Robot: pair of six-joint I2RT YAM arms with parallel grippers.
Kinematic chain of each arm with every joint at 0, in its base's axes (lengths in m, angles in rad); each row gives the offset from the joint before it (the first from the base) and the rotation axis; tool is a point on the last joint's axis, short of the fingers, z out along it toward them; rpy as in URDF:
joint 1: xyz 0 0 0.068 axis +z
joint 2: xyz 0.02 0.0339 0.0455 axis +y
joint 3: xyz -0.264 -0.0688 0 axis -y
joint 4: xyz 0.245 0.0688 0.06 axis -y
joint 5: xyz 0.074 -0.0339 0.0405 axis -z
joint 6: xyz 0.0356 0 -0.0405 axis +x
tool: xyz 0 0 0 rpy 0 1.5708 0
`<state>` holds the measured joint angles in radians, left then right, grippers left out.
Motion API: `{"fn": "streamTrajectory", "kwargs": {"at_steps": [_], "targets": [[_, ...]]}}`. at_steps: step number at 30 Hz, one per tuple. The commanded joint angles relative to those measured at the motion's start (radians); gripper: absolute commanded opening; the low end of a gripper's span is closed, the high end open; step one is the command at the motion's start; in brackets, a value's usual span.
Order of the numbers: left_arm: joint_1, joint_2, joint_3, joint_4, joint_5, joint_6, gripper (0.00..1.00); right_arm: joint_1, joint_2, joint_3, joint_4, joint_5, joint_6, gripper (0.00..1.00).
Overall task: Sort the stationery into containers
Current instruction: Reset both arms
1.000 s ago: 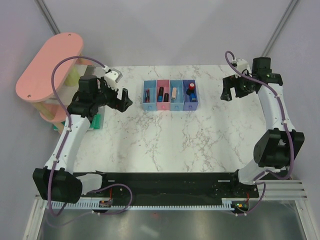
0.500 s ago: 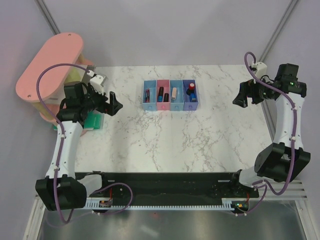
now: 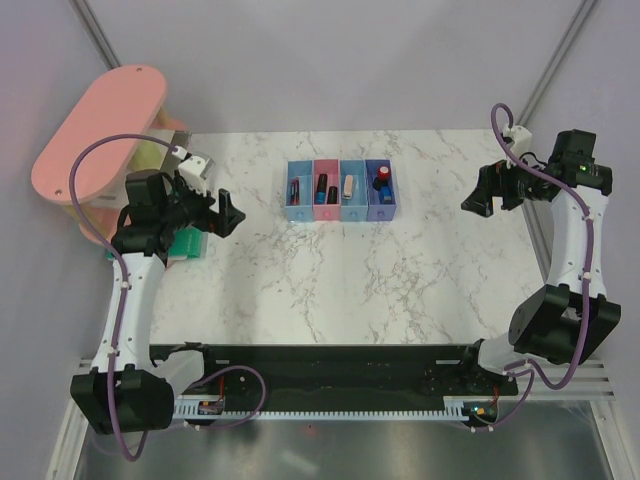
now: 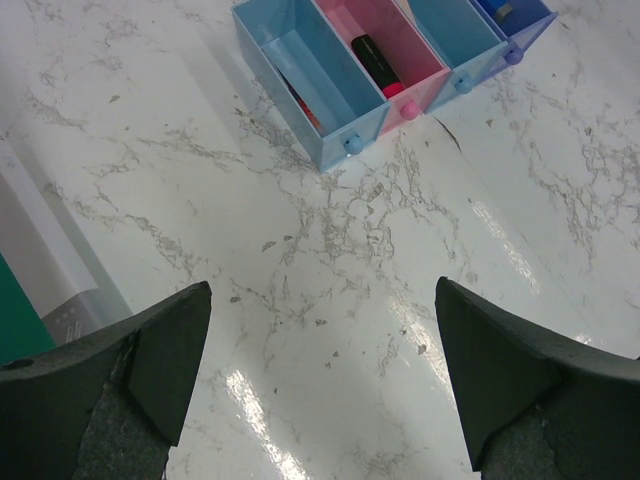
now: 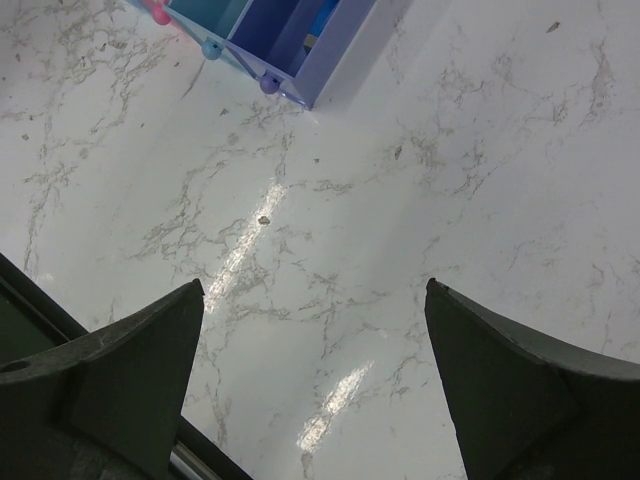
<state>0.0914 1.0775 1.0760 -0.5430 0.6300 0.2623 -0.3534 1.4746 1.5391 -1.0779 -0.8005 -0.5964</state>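
Observation:
The containers (image 3: 340,190) stand as a row of four joined bins at the table's back centre. The left light blue bin (image 4: 300,60) holds dark-red pens (image 3: 294,190). Black highlighters (image 3: 326,188) lie in the pink bin (image 4: 385,40), one showing a pink tip (image 4: 378,66). A beige eraser (image 3: 348,185) is in the third bin. The purple bin (image 5: 300,40) holds a red-black capped piece (image 3: 383,173) and a blue block (image 3: 384,187). My left gripper (image 3: 232,210) hangs open left of the row, over bare marble (image 4: 322,330). My right gripper (image 3: 472,192) hangs open to the right, empty (image 5: 315,330).
A big pink oval-topped rack (image 3: 95,130) stands at the far left. A green object (image 3: 185,243) lies on the table beside my left arm. A dark strip (image 3: 330,365) runs along the table's near edge.
My left gripper has drawn back to the left, away from the bins. My right arm has swung out to the right. Both stayed open, and both have barely moved in the last half second.

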Motion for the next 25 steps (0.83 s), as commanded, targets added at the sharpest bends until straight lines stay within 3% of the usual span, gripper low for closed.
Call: {"fn": "streamTrajectory", "kwargs": {"at_steps": [1, 25], "targets": [[0.002, -0.018, -0.007, 0.026, 0.005, 0.008, 1.0, -0.006, -0.014, -0.005, -0.001, -0.051, -0.029, 0.98], [0.002, -0.013, -0.004, 0.048, 0.008, -0.008, 1.0, -0.006, 0.0, 0.016, -0.004, -0.054, -0.028, 0.98]]}}
